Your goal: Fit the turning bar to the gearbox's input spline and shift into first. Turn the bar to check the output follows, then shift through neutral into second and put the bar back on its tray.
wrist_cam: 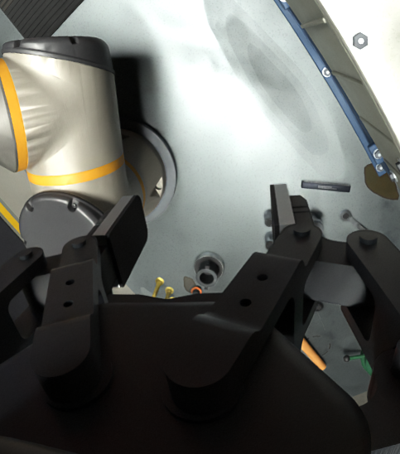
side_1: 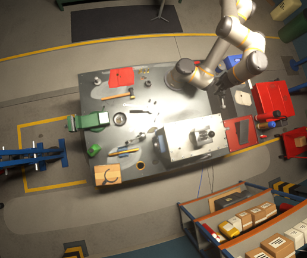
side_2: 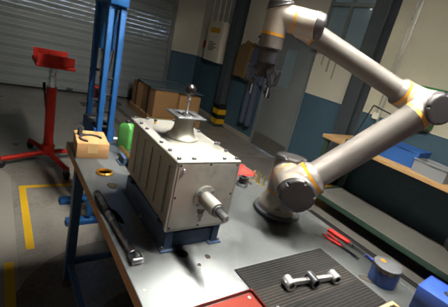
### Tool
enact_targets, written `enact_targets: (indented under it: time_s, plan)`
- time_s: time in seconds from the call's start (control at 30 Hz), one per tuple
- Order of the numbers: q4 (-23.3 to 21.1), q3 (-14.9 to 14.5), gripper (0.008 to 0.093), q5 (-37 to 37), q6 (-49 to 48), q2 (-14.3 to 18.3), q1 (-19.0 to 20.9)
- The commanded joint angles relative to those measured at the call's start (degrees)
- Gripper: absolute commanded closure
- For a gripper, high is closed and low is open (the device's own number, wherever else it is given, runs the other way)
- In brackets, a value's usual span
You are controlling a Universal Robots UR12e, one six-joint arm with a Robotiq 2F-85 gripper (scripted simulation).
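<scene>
The turning bar (side_2: pixel 311 279) (side_1: pixel 223 101), a short silver bar with ringed ends, lies on the ribbed dark mat (side_2: pixel 311 280) at the bench's end. The steel gearbox (side_2: pixel 181 173) (side_1: pixel 191 139) stands on a blue base mid-bench, its splined input shaft (side_2: pixel 214 207) pointing toward the mat and its shift lever (side_2: pixel 189 97) (side_1: pixel 211 134) upright on top. My gripper (side_2: pixel 269 85) (side_1: pixel 220 87) (wrist_cam: pixel 203 220) hangs high above the bench beyond the gearbox, far above the bar, and it is open and empty.
A red tray (side_1: pixel 241 130) lies beside the gearbox, next to the mat. A long breaker bar (side_2: pixel 117 226) lies along the near bench edge. Red screwdrivers (side_2: pixel 340 242) and a blue tin (side_2: pixel 384 272) lie past the mat. My arm's base (side_2: pixel 277 206) stands behind the gearbox.
</scene>
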Motion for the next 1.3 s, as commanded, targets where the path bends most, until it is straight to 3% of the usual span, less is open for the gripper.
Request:
enact_targets:
  time_s: [0.0, 0.33, 0.63, 0.93, 1.27]
  plan:
    - [-0.02, -0.05, 0.0374, 0.0, 0.0, 0.01, 0.0]
    - [-0.76, 0.27, 0.0374, 0.0, -0.28, 0.44, 1.02]
    - [-4.56, 1.92, 0.0374, 0.0, -1.71, 2.63, 6.26]
    - [-12.27, 5.22, 0.0374, 0.01, -4.62, 7.06, 16.87]
    - [-24.52, 10.45, 0.0374, 0.01, -9.23, 14.07, 33.69]
